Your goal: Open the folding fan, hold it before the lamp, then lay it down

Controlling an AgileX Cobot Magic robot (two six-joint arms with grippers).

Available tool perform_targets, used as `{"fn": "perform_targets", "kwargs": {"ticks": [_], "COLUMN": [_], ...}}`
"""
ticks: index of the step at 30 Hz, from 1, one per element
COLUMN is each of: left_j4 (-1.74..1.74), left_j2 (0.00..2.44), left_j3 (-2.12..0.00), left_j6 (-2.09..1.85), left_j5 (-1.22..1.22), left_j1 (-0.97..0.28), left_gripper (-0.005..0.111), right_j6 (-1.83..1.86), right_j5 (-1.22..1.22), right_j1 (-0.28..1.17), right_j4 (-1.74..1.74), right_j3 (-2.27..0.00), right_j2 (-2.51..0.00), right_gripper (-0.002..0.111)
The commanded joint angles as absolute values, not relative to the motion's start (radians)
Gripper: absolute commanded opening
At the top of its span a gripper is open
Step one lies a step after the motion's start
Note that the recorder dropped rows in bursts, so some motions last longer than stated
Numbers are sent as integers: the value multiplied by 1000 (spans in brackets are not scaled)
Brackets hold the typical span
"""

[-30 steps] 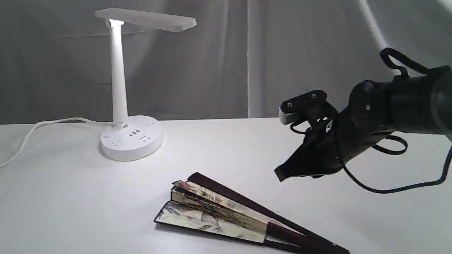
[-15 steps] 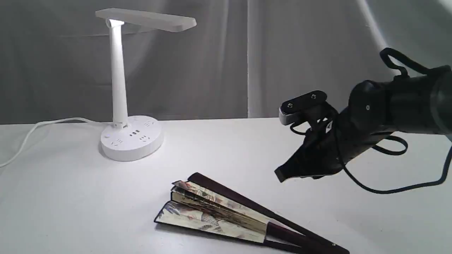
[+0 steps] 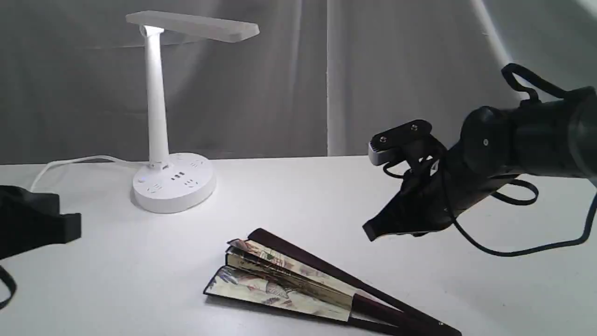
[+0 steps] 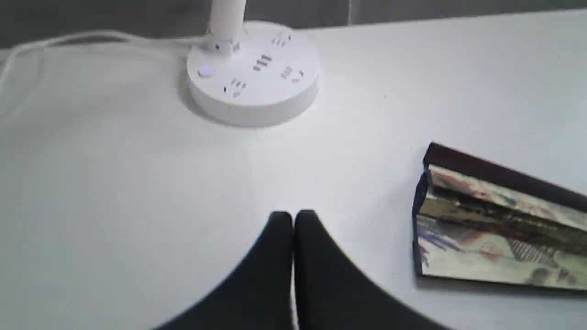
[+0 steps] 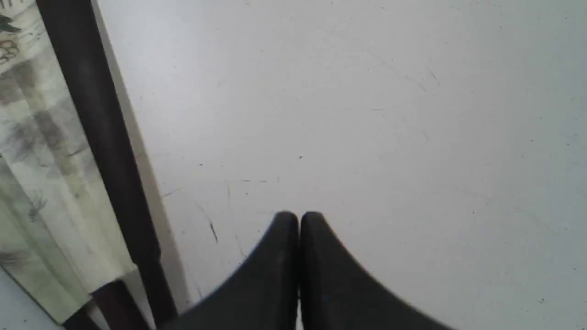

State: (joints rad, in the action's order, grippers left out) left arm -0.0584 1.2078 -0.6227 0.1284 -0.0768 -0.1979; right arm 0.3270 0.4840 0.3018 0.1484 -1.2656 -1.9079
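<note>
Fan [image 3: 284, 280]: partly spread, flat on table [image 3: 116, 280], untouched.
Lamp [image 3: 172, 182]: upright, well apart.
Left gripper [image 4: 293, 215]: closed, empty.
Right gripper [image 5: 299, 215]: closed, empty.
Progress: seemingly every step remains.

No readable text anywhere (fan painting included).

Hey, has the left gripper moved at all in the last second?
Yes. The left gripper was out of the exterior view before. It has now come in from the left edge, moving right toward the lamp, which has stayed put.
</note>
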Motion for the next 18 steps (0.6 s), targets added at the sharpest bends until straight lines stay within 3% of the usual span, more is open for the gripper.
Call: {"fn": "perform_targets", "kwargs": {"ticks": [1,18], "left_j4": [-62,-130], "left_j2": [1341,1782], "left_j3": [-628,-628], "left_j6": [126,135], "left_j5": [-18,423], "left_j1": [-197,-197], "left_gripper": [0,0], "right_j6": [335,335], "right_j5": [463,397], "right_j1": [305,305], "right_j4": [142,213], "right_j3": [-1270,-1270], "right_j2": [-1904,-1904], "right_gripper": [0,0]}}
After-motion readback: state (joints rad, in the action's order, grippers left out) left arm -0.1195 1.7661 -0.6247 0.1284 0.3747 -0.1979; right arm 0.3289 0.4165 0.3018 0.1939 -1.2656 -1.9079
